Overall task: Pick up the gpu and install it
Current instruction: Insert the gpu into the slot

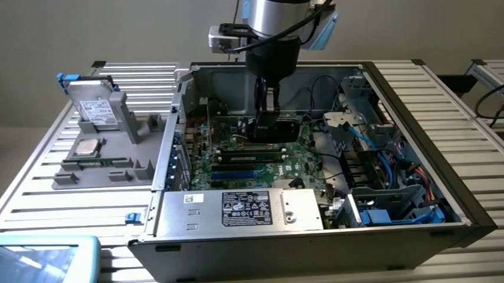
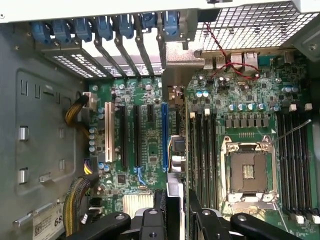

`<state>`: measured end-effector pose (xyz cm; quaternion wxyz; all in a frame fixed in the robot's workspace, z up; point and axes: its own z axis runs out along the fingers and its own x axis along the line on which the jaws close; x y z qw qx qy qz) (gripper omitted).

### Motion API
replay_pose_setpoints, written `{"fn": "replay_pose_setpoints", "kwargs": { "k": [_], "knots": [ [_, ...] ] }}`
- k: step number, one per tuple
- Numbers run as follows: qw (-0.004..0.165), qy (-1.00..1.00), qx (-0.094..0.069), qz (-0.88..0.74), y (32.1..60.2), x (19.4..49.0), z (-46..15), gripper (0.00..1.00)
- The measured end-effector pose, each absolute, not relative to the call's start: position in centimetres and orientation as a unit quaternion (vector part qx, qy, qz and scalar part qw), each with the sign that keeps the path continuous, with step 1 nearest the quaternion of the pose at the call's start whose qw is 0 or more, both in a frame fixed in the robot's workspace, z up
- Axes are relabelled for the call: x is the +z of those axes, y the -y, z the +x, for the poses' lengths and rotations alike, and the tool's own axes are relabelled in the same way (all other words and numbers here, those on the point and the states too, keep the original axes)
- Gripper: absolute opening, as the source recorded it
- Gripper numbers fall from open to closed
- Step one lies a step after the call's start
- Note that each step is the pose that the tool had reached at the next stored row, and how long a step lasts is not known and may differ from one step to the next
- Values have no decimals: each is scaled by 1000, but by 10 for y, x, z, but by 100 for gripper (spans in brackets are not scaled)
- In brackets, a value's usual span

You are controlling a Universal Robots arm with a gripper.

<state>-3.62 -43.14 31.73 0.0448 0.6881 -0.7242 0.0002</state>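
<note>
gpu [image 2: 176, 150], on edge, pinched between the gripper [image 2: 176, 200] jaws.
White sticker [image 2: 48, 223] beside the jaws reads "68".

Pincer [image 2: 176, 207] gripping gpu [image 2: 176, 150] edge-on, over motherboard [image 2: 240, 100], beside blue slot [image 2: 164, 135]

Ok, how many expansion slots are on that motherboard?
5 side by side: a white slot, two long black slots, a short black slot, a blue slot nearest the gpu, which may hide another.
</note>
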Motion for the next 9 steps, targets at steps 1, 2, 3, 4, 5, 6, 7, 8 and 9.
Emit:
{"fn": "replay_pose_setpoints", "kwargs": {
  "k": [1,2,3,4,5,6,7,8,9],
  "knots": [
    [45,724,0,688,432,316,-37,28],
    [45,724,0,688,433,314,-37,28],
    [45,724,0,688,434,312,-37,28],
    [45,724,0,688,436,310,-38,28],
    [45,724,0,688,438,309,-39,28],
    [45,724,0,688,440,308,-40,28],
    [46,724,1,688,440,307,-41,28],
    [46,724,3,688,440,306,-42,28],
    [46,724,3,688,440,305,-44,28]
  ]
}}
